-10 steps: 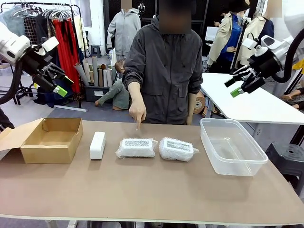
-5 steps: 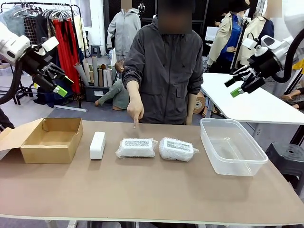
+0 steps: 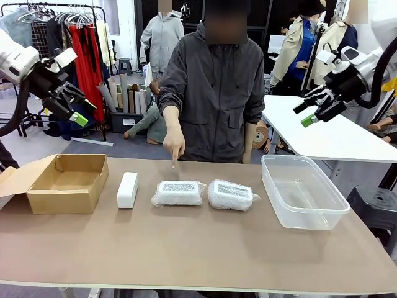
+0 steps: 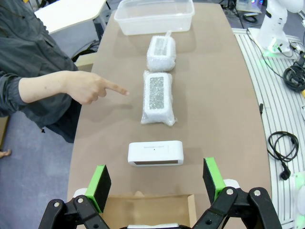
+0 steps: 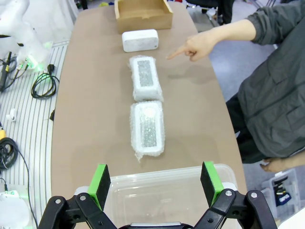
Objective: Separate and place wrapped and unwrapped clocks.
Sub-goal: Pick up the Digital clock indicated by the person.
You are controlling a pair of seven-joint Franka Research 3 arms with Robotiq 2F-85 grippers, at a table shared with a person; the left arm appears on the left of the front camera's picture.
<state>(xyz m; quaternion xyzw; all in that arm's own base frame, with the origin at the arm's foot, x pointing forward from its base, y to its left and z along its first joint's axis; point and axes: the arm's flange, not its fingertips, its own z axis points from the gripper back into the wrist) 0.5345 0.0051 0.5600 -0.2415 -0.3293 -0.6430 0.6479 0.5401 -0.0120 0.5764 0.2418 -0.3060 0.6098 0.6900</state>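
Observation:
Two wrapped clocks in crinkly clear plastic lie side by side mid-table: one [image 3: 178, 193] [image 4: 157, 97] [image 5: 145, 77] on the left, one [image 3: 231, 195] [image 4: 161, 50] [image 5: 147, 127] on the right. A bare white rounded clock [image 3: 128, 189] [image 4: 155, 153] [image 5: 139, 40] lies left of them. The person's hand [image 3: 173, 144] [image 4: 88, 88] [image 5: 199, 46] points a finger down at the table behind the left wrapped clock. My left gripper [image 3: 73, 107] [image 4: 155, 182] hangs open, high above the table's left end. High over the right end, my right gripper [image 3: 310, 113] [image 5: 156, 181] is also open and holds nothing.
An open brown cardboard box [image 3: 65, 183] [image 4: 147, 210] [image 5: 144, 15] stands at the table's left end. A clear plastic tub [image 3: 302, 190] [image 4: 154, 15] [image 5: 167, 192] stands at the right end. Cables [image 4: 283, 149] [image 5: 43, 84] lie on the ribbed metal platform beside the table.
The person's pointing hand has shifted slightly to the left. Both arms have stayed still.

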